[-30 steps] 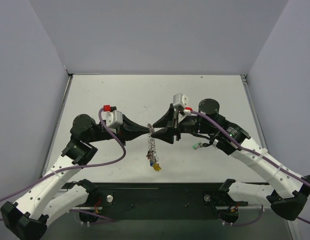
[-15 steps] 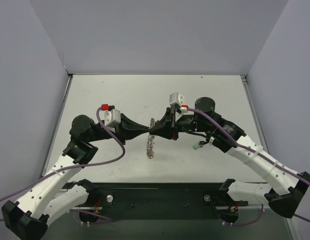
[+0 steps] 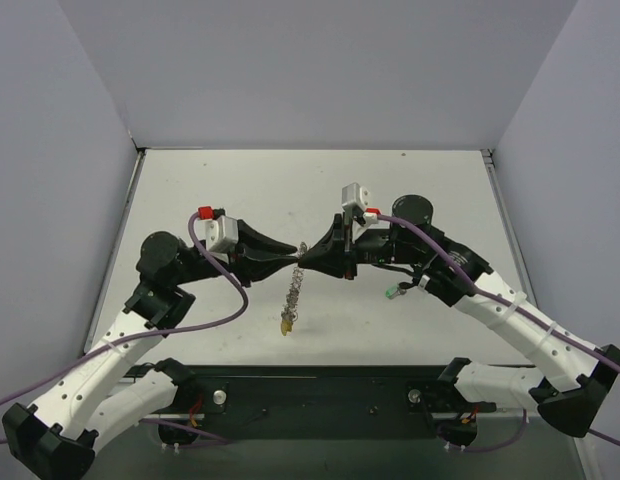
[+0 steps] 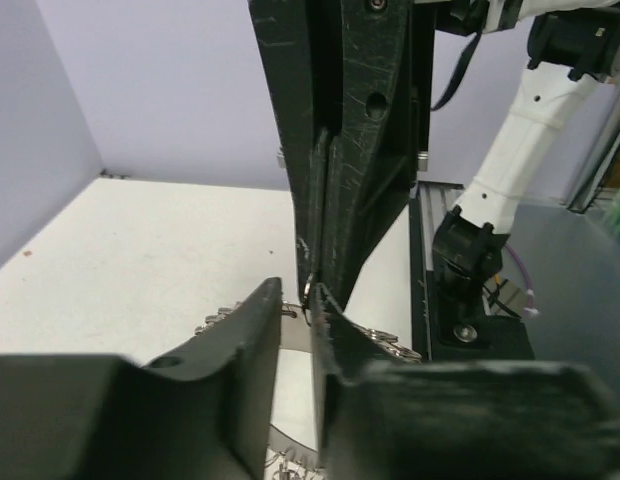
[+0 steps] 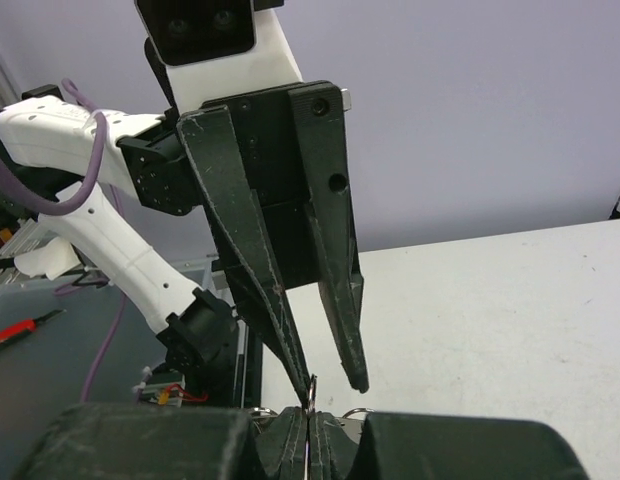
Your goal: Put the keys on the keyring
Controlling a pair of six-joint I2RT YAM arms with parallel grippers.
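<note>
Top external view is showing one keyring (image 3: 294, 288) hanging over the table (image 3: 240, 190) between two arms that are reaching inward, tips almost meeting. One yellow key (image 3: 286, 325) is dangling at its lower end, and one green key (image 3: 392, 293) is lying apart on the table. The right gripper (image 3: 306, 262) is pinching the keyring's top, jaws closed tight. The left gripper (image 3: 293, 259) is sitting slightly parted there, clamping nothing.
</note>
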